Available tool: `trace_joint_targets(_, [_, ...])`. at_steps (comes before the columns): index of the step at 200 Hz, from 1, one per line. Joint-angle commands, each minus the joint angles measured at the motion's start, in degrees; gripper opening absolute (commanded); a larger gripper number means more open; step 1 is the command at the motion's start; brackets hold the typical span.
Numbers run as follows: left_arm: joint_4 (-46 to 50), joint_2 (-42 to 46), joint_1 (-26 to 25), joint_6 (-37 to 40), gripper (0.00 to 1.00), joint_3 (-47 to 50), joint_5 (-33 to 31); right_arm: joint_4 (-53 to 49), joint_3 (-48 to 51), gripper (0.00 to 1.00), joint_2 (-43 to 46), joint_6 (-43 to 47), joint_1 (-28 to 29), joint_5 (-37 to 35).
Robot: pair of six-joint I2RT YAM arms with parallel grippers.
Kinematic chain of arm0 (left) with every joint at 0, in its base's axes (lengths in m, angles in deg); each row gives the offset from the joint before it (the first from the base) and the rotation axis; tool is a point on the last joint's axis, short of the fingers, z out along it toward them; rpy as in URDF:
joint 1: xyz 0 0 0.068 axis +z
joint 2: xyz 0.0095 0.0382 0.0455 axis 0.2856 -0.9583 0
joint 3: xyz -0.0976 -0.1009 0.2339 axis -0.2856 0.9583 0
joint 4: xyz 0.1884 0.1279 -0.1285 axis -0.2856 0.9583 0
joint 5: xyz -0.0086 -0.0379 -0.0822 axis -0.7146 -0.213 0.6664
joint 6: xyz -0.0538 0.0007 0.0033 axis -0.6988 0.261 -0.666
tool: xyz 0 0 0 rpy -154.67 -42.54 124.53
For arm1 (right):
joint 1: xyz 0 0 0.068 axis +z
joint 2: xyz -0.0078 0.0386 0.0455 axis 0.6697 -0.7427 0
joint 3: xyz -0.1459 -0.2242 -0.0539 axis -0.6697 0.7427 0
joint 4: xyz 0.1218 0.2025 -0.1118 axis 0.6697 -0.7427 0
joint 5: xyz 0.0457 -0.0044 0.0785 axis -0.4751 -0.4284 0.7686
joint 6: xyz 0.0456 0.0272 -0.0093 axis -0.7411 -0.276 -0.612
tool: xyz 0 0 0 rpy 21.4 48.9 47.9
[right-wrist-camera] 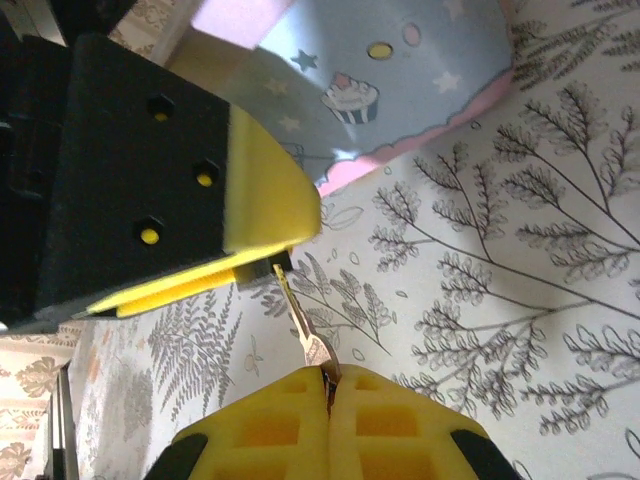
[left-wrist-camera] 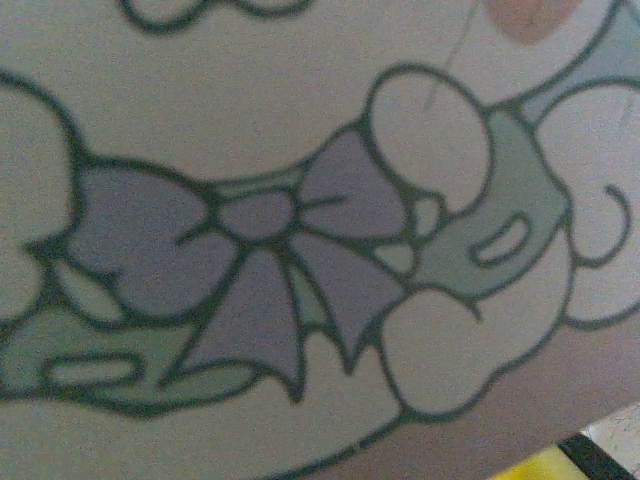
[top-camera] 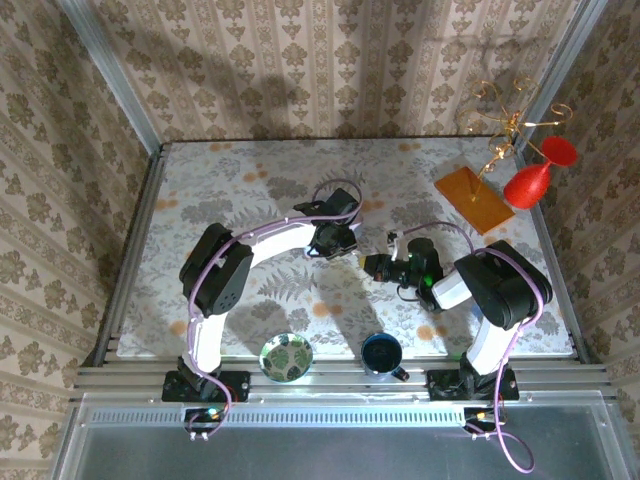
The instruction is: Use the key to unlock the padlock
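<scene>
**Lining the key up with the padlock**

Insertion looks like the step in hand. The right gripper has its jaws clamped on the one key. The key's tip meets the one padlock, a lavender, pattern-printed thing seemingly held in the left gripper's jaws. Next calls for a straight push, then a twist. One bowl and one cup stand on the tabletop.

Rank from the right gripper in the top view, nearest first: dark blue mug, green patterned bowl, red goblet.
1. Dark blue mug, near edge, centre, closest to the right gripper.
2. Green patterned bowl, near edge, further left.
3. Red goblet, far right corner.
</scene>
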Motion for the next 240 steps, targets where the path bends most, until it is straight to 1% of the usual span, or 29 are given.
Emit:
trace_joint_targets(1, [-2.33, 1.4, 0.76, -1.25, 0.0, -1.42, 1.49, 0.42, 1.4, 0.0, 1.21, 1.69, 0.41, -0.92])
trace_joint_targets(63, [-4.32, 2.37, 1.58, -3.39, 0.0, -1.09, 5.13, 0.05, 3.35, 0.0, 3.43, 1.25, 1.52, -3.49])
trace_joint_targets(94, [-5.69, 1.86, 2.44, -5.82, 0.0, -0.85, 10.39, 1.39, 3.06, 0.0, 4.22, 0.64, 1.64, -2.67])
trace_joint_targets(130, [-7.37, 0.59, 2.96, -9.02, 0.0, -0.61, 17.08, 1.71, 3.17, 0.0, 4.86, -0.07, 1.65, -3.29])
trace_joint_targets(206, [-8.68, 1.05, 3.8, -9.43, 0.0, 0.4, 19.06, 3.77, 4.44, 0.0, 4.66, -0.79, 0.7, -3.59])
trace_joint_targets(240, [-9.83, 0.66, 4.22, -11.81, 0.0, 1.07, 22.02, 3.61, 4.68, 0.0, 5.48, -0.1, 0.59, -6.69])
